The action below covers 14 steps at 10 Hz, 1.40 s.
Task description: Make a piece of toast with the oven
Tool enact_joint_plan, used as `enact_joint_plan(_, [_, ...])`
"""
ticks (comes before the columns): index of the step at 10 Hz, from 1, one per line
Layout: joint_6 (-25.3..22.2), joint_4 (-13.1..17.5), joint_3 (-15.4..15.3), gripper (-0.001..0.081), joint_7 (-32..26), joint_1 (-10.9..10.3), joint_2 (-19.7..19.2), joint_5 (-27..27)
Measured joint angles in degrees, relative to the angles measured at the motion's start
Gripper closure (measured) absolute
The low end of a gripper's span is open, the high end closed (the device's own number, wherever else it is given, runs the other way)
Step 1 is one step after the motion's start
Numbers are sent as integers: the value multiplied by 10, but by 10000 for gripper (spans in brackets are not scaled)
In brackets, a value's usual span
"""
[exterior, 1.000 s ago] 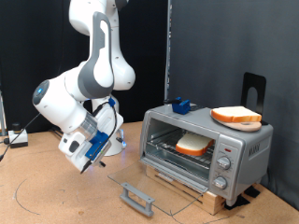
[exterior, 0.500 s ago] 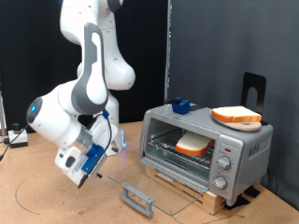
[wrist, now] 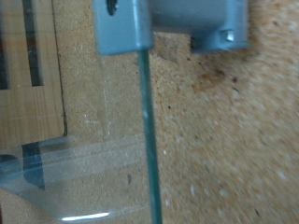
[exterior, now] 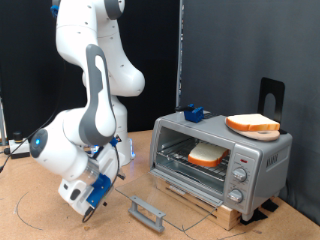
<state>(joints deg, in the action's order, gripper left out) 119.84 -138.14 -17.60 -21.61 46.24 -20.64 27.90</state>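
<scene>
The silver oven (exterior: 262, 158) stands at the exterior view's right with its glass door folded down flat; the door's grey handle (exterior: 147, 212) lies low in front. One piece of toast (exterior: 207, 155) lies on the wire rack inside. A second, alike slice (exterior: 252, 124) rests on a plate on the oven's top. My gripper (exterior: 92, 196) hangs low over the table, to the exterior view's left of the door handle and apart from it, with nothing seen in it. The wrist view shows a grey-blue handle (wrist: 173, 23), a glass pane (wrist: 84, 177) and brown tabletop, with no fingers.
A small blue object (exterior: 193, 113) sits on the oven's top at its back left. A black stand (exterior: 271, 95) rises behind the oven. The oven sits on a wooden board (exterior: 215, 205). A thin line curves on the table at the left.
The arm has swung down, carrying the gripper lower. The oven, its open door and both slices have not moved.
</scene>
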Motion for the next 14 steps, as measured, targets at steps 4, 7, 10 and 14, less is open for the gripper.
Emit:
enact_joint_plan(4, [-7,-26,-38,1,-16,-14,-7,11])
enact_joint_plan(7, [-61,-43,-55,1,-42,-8,28,41])
enact_joint_plan(10, [-170,-35,-54,1,-67,17,74,64])
enact_joint_plan(14, [-266,-31,-61,1,-69,23,137,66])
